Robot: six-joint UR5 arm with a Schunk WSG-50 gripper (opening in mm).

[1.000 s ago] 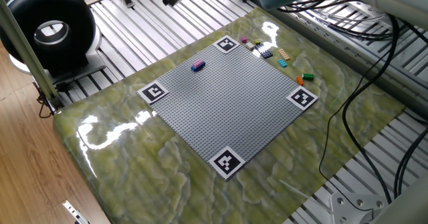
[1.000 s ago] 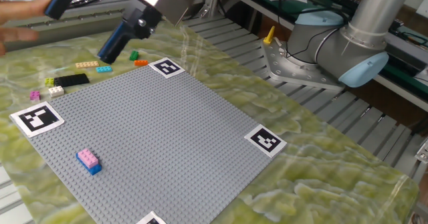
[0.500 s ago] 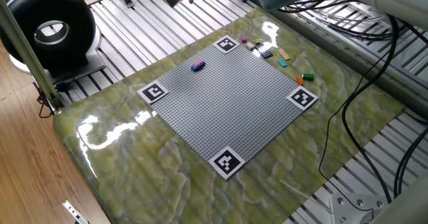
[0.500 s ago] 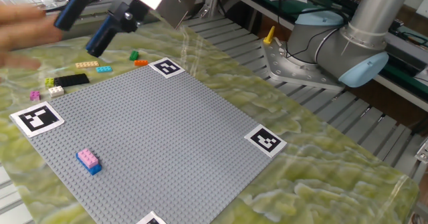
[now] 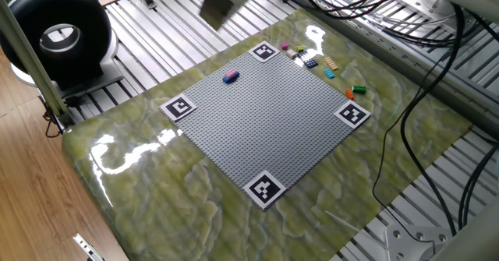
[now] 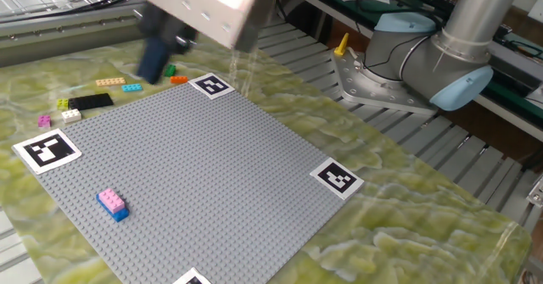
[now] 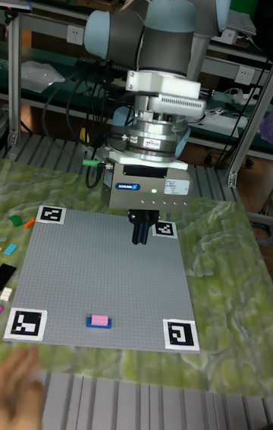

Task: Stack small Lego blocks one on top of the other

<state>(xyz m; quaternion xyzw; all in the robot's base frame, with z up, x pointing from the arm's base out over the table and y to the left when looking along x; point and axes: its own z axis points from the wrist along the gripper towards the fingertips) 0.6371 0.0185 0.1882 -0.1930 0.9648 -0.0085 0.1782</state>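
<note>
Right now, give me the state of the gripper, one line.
Gripper: fingers together and apparently shut, nothing visible between them; it hangs above the grey studded baseplate, well clear of the pink-on-blue stacked small Lego blocks.

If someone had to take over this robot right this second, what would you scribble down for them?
Gripper: up in the air over the far edge of the grey baseplate, fingers close together, seemingly carrying nothing.
Done: one pink block sits on a blue block on the baseplate.
Loose blocks, including green, orange and cyan ones, lie on the table just off the baseplate's edge.
Left: stack those loose ones.
</note>
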